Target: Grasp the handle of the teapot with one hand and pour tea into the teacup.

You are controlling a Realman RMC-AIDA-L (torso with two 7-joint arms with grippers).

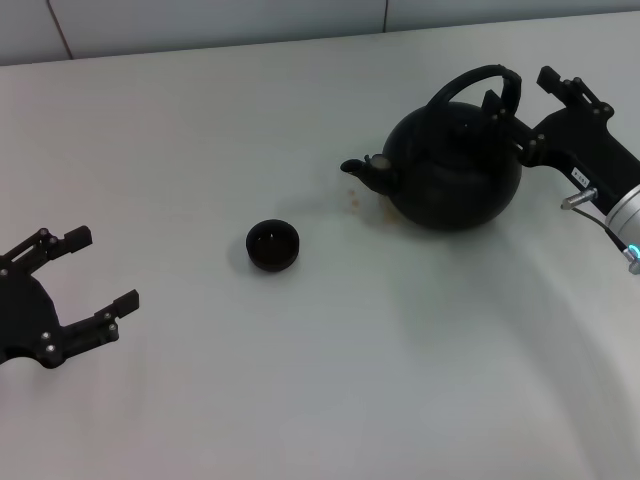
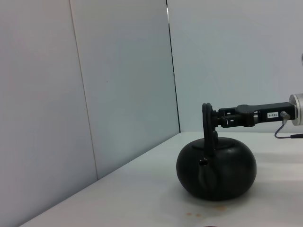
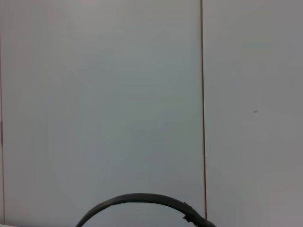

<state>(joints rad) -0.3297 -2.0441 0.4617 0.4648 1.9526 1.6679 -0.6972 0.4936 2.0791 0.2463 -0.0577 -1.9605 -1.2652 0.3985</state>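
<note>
Held out from the side, my right gripper (image 1: 508, 108) is up at the handle (image 1: 478, 82) of the teapot (image 1: 455, 165). One finger sits on each side of the loop, but they are no longer pinching it, only around it. I came in flat and level because the handle stands up tall over the lid, and now my gripper is opening to let go of the pot and back away. The pot is big, round and dull black, and it sits on the table (image 1: 300, 400) with its short spout pointing at the teacup (image 1: 273, 245). The cup is tiny and black and stands well apart from the spout, and the pot stays where it is as I let go of it. A few brown drops (image 1: 352, 197) lie by the spout. My left gripper (image 1: 85, 270) waits far off, fingers spread wide and holding nothing.
</note>
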